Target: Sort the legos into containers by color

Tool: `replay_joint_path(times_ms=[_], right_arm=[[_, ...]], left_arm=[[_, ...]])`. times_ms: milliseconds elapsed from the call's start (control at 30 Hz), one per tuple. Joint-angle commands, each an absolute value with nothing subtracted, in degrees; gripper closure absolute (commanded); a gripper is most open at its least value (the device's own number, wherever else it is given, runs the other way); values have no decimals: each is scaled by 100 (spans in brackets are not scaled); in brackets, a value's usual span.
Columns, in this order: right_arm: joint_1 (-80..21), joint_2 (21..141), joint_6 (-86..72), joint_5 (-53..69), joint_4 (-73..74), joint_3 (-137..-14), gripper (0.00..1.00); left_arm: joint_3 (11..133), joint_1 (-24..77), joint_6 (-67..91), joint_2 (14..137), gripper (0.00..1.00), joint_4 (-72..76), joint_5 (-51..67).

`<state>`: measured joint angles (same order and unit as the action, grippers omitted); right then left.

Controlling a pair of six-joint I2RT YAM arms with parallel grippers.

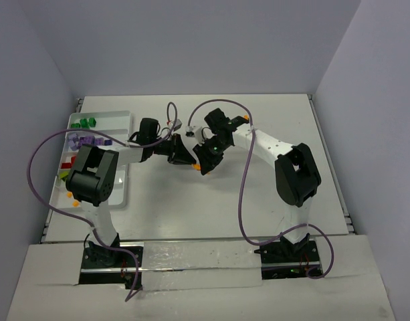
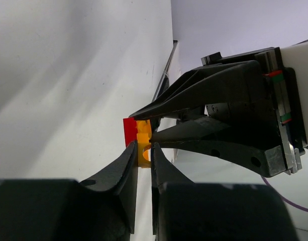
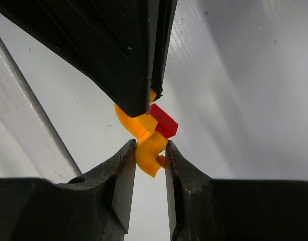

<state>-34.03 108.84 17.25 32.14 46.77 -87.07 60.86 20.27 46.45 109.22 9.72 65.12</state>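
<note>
My two grippers meet above the middle of the table (image 1: 191,214), tip to tip. They hold a small cluster of joined legos between them: orange curved pieces with a red brick stuck on. In the left wrist view my left gripper (image 2: 143,151) is shut on an orange lego (image 2: 144,153), with the red brick (image 2: 129,131) at its far end. In the right wrist view my right gripper (image 3: 150,148) is shut on an orange curved lego (image 3: 151,149) below the red brick (image 3: 164,121). In the top view the left gripper (image 1: 188,158) and right gripper (image 1: 203,164) nearly touch.
The white compartment tray (image 1: 118,195) lies at the table's left side, partly under the left arm. It holds dark green legos (image 1: 86,122), purple legos (image 1: 88,141), red legos (image 1: 68,162) and lime legos (image 1: 63,175) in separate rows. Purple cables loop over both arms.
</note>
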Motion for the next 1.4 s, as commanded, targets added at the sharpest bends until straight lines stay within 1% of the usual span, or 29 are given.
replay_joint_path(times_ms=[0,100,867,1133,1300,1367], right_arm=[[-3509,10676,1696,2960,4393,-8845,100],[-3506,10705,1687,2873,4350,-8798,100],[-3543,10796,1494,2642,4152,-8714,100],[-3551,10977,1485,2329,3894,-8543,100],[-3550,11317,1511,2239,3748,-8527,100],[-3551,11449,1465,2192,3663,-8544,100]], left_arm=[[5902,2101,5748,10925,100,2374,7245],[5816,2101,6058,10907,100,2805,7313],[5476,2065,7216,11165,100,3803,7216],[5493,2013,6952,11250,100,3477,7111],[5789,1995,5561,11403,100,2251,6787],[5892,1995,5421,11461,100,2061,6755]])
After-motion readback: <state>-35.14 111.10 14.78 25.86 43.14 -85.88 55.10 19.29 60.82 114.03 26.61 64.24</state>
